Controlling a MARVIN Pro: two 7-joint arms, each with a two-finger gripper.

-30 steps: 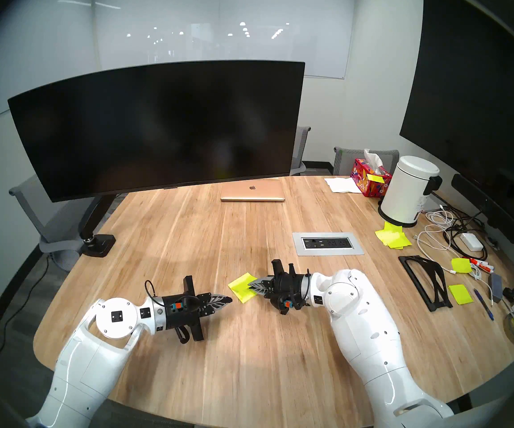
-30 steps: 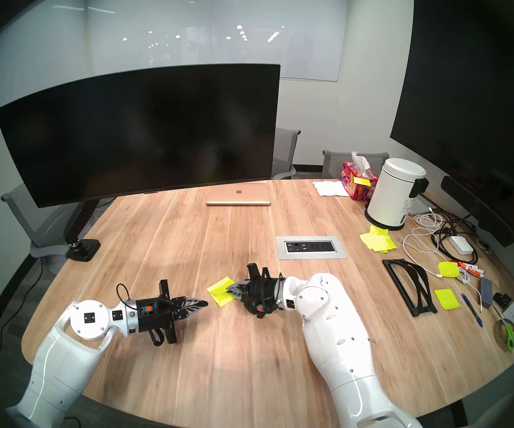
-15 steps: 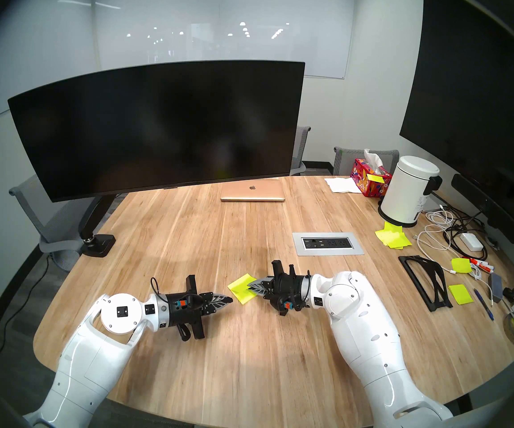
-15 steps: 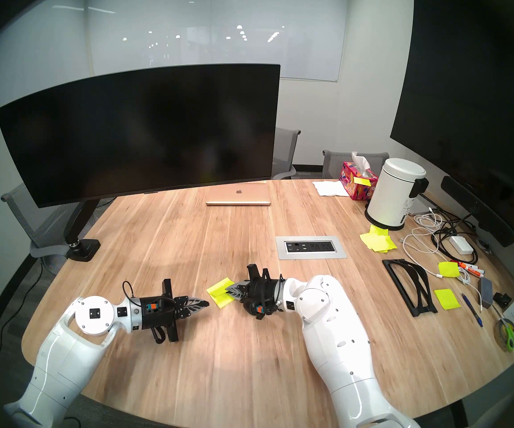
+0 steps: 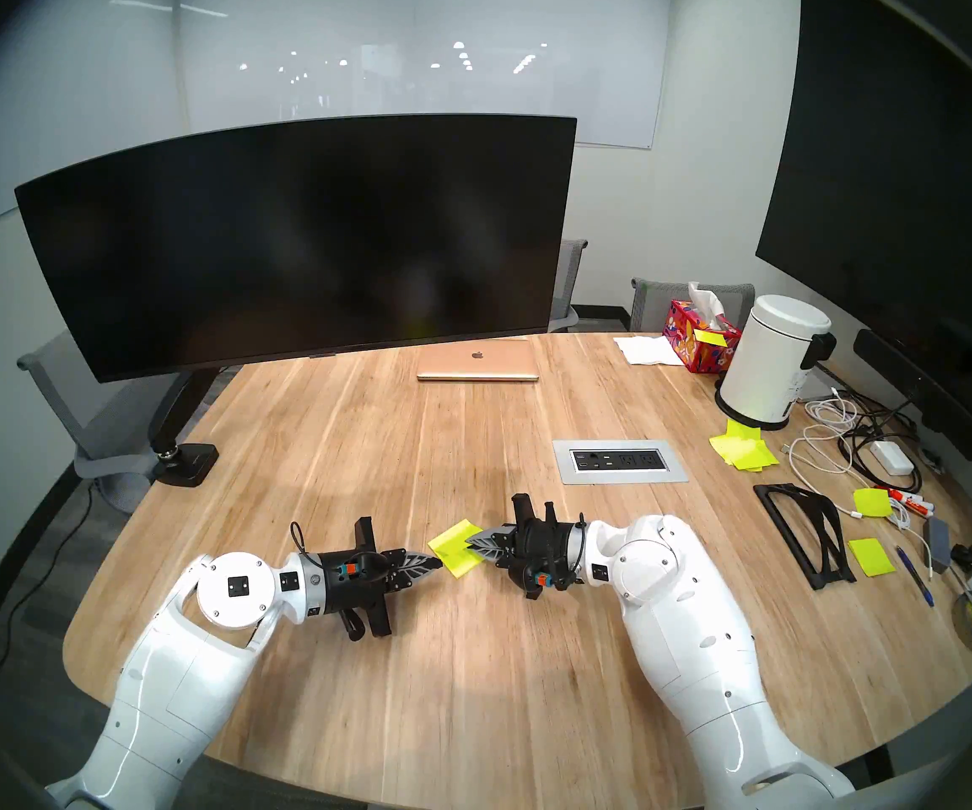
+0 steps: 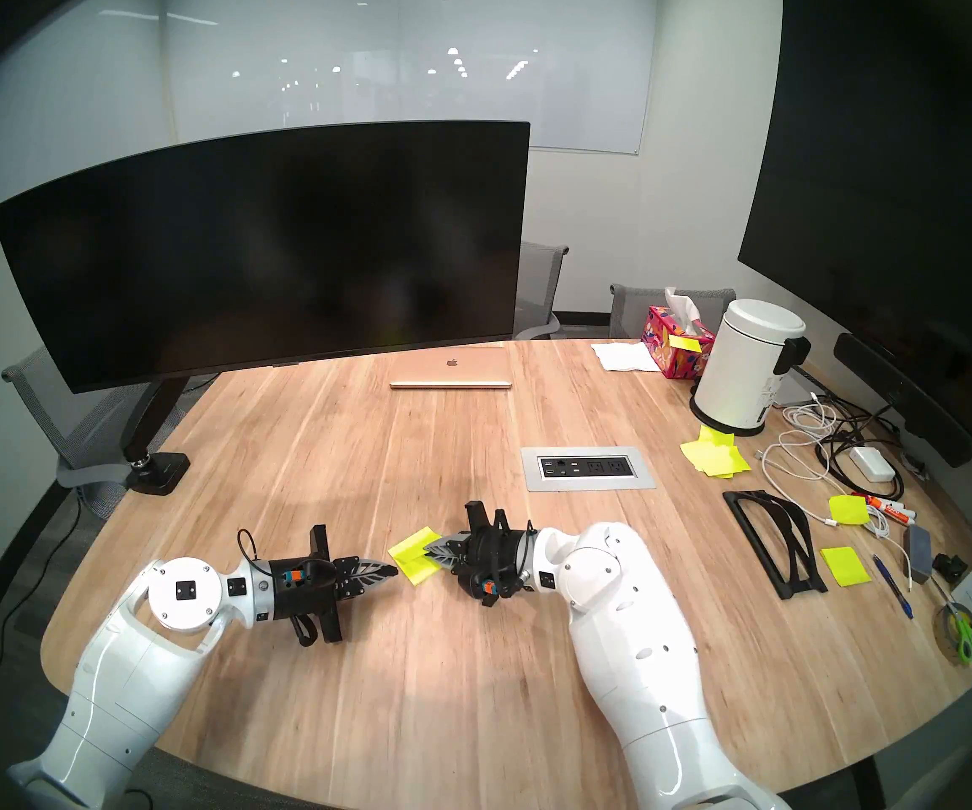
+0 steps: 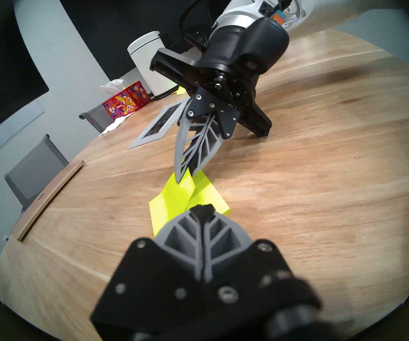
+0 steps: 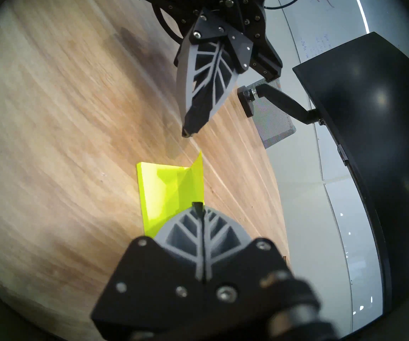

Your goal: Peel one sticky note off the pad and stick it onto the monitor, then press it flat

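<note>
The right gripper (image 7: 183, 179) pinches the sticky note's (image 7: 174, 197) lifted edge above the pad (image 7: 207, 197); the left gripper (image 8: 186, 133), clenched empty, hovers just left. Both the wrist and head views show the raised sheet.

The neon yellow-green pad (image 5: 461, 557) lies flat on the wooden counter (image 5: 355, 440). Its top sticky note (image 7: 174, 200) is peeled up, one corner lifted. The curved black monitor (image 5: 296, 242) stands at 11 o'clock.
</note>
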